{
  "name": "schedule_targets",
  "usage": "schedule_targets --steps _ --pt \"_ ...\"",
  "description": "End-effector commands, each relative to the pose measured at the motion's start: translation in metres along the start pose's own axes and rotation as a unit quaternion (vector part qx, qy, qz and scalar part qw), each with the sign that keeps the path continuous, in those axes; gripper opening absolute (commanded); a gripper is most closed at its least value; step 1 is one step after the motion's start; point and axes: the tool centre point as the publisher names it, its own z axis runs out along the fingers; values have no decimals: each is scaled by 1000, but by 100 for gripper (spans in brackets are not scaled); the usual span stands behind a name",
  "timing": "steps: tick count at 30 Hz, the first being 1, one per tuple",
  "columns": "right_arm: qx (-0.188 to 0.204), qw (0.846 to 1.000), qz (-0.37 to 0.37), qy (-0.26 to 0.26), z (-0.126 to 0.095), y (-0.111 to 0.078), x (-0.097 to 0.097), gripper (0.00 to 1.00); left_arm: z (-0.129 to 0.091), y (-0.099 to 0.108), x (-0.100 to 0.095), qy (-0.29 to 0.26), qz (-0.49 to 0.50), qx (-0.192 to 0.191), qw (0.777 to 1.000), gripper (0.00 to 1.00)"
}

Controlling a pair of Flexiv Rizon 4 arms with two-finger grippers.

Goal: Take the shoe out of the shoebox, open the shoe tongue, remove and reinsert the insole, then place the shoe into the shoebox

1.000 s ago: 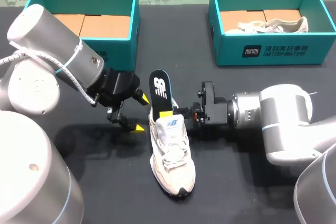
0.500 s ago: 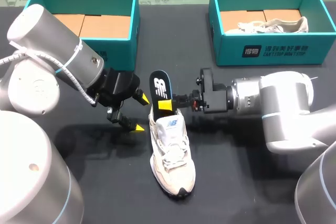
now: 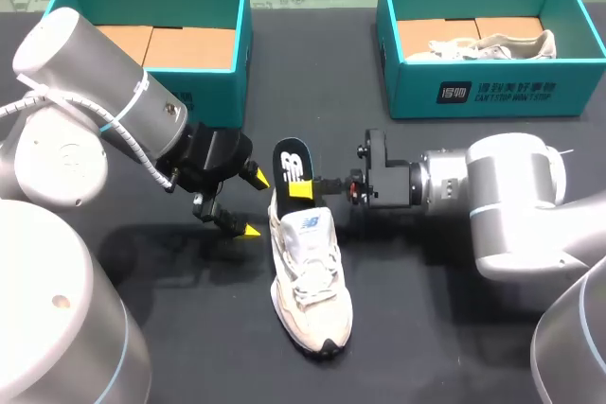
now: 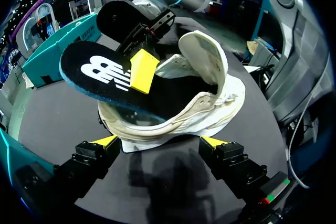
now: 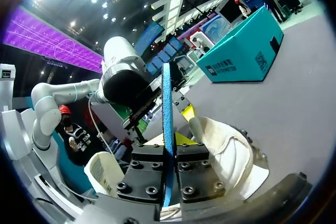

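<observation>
Pinching the insole (image 3: 294,163) in the right gripper (image 3: 303,187), fingers closed on both faces, so it stays stiff and steerable. Holding it tilted over the heel collar of the shoe (image 3: 308,276), far end sticking out behind the heel. Can't tell how deep the near end sits inside. Keeping the left gripper (image 3: 252,203) spread wide and empty just beside the heel, probably parked to brace the shoe if it slides. Leaving the shoe upright on its sole on the table (image 3: 454,328), apart from the left shoebox (image 3: 241,44). Looks like the insole step; boxing not yet done.
</observation>
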Motion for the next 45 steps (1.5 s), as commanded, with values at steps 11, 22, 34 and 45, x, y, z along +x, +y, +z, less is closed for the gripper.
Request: schedule_targets --steps 11,22,34,45 --pt "-10 999 35 17 -6 -40 1 0 2 0 0 0 0 -1 1000 100" --pt "20 999 -14 21 2 -4 11 39 2 0 0 0 0 -1 1000 100" --pt "31 999 -27 17 3 13 7 0 2 0 0 0 0 -1 1000 100" --pt "28 999 24 17 2 -15 -8 0 2 0 0 0 0 -1 1000 100"
